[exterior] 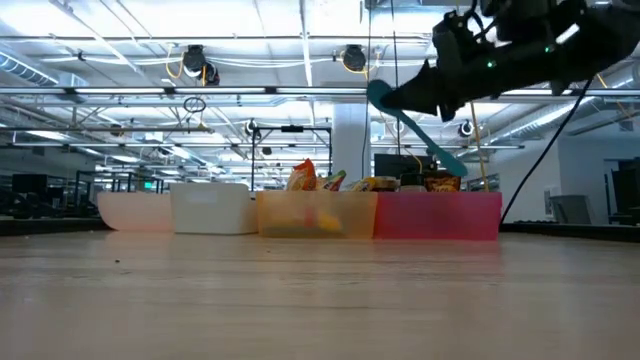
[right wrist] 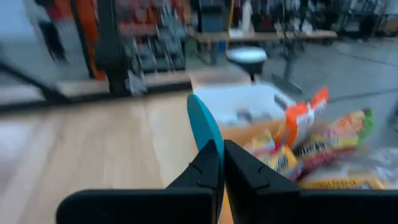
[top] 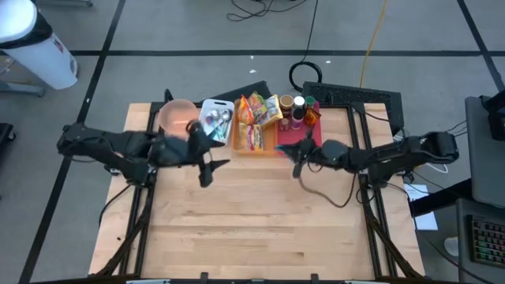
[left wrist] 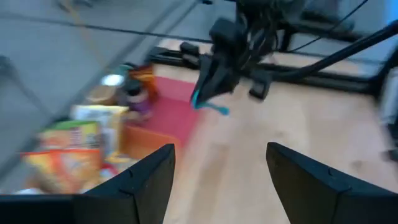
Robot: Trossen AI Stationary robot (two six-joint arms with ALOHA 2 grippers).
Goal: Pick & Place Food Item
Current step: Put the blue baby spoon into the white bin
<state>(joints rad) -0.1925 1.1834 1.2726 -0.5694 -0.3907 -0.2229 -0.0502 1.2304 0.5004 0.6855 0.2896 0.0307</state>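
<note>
Along the table's far edge stand a yellow bin (top: 254,143) with several bright food packets (top: 254,114) and a red bin (top: 306,136) holding bottles (top: 297,109). My right gripper (top: 297,158) hovers just in front of the red bin, shut on a thin teal utensil (exterior: 415,125). My left gripper (top: 215,169) hangs above the table in front of the white bin, open, with nothing between its fingers (left wrist: 140,180). My right gripper pinches the teal utensil (right wrist: 203,127) between its two shut fingers (right wrist: 249,168). A rounded teal end sticks out past the fingertips. In the low view the utensil slants downward below the gripper, lifted clear of the table and the bins.
A pink bowl (top: 175,117) and a white bin (top: 216,121) with metal cutlery stand left of the yellow bin. A black keyboard (top: 355,96) lies off to the right of the near right corner. Bare wood (top: 252,229) fills the table's near half.
</note>
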